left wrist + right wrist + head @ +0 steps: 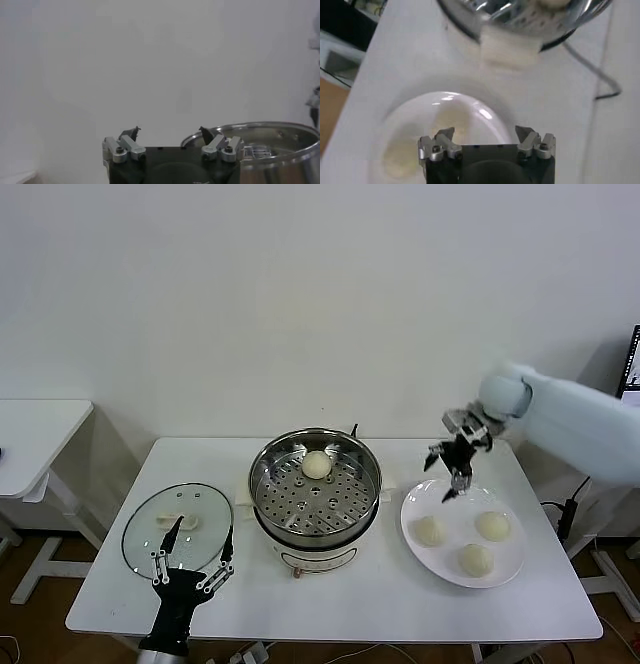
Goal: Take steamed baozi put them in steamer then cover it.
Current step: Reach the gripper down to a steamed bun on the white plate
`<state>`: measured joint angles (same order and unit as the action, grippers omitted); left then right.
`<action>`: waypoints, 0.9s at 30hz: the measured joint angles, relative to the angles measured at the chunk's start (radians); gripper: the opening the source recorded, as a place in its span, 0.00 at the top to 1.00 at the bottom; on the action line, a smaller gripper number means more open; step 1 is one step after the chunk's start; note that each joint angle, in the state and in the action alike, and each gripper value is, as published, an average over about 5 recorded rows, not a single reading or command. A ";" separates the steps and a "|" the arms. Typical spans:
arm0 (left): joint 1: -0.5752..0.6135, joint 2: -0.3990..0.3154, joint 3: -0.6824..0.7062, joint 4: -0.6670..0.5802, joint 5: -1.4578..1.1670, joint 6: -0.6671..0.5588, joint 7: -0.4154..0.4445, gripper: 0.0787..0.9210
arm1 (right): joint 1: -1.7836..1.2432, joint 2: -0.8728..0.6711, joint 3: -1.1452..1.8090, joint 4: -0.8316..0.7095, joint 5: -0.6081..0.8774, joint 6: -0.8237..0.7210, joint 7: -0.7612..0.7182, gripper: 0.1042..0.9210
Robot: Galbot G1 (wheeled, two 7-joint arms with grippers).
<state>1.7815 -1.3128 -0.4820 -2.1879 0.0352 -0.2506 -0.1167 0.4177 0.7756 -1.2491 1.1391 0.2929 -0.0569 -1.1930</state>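
Observation:
One off-white baozi (pixel 316 465) lies on the perforated tray at the back of the shiny steamer (pixel 268 496). Three more baozi (pixel 430 530) (pixel 492 525) (pixel 475 560) lie on a white plate (pixel 512 565) to its right. My right gripper (pixel 450 475) is open and empty, hovering above the plate's far left rim; its wrist view shows the plate (pixel 470 107), blurred baozi (pixel 449 119) and the steamer's edge (pixel 520 17). The glass cover (pixel 140 534) with a cream handle lies flat at the table's left. My left gripper (pixel 196 548) is open and empty over the cover's near edge.
The steamer's cream base (pixel 315 560) faces the table's front, and a black cord (pixel 592 70) runs off behind it. A second white table (pixel 40 429) stands at the far left. The steamer rim also shows in the left wrist view (pixel 265 130).

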 measured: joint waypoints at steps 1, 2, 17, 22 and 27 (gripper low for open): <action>0.001 -0.001 0.000 0.000 0.000 0.000 0.000 0.12 | -0.012 -0.005 -0.002 0.001 0.002 -0.009 0.010 0.12; 0.001 -0.002 0.000 0.000 0.000 0.000 -0.001 0.12 | -0.024 -0.009 -0.004 0.002 0.003 -0.017 0.020 0.12; -0.003 -0.002 -0.005 0.019 0.001 -0.008 -0.003 0.12 | -0.165 0.001 0.014 -0.022 -0.001 -0.061 0.121 0.12; -0.006 -0.002 -0.007 0.023 0.001 -0.011 -0.005 0.12 | -0.191 0.016 0.025 -0.036 -0.007 -0.064 0.141 0.12; -0.009 -0.002 -0.007 0.031 0.001 -0.016 -0.005 0.12 | -0.209 0.030 0.029 -0.049 -0.017 -0.064 0.158 0.12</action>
<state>1.7724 -1.3147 -0.4893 -2.1566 0.0366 -0.2662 -0.1222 0.2084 0.8052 -1.2204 1.0901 0.2759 -0.1210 -1.0353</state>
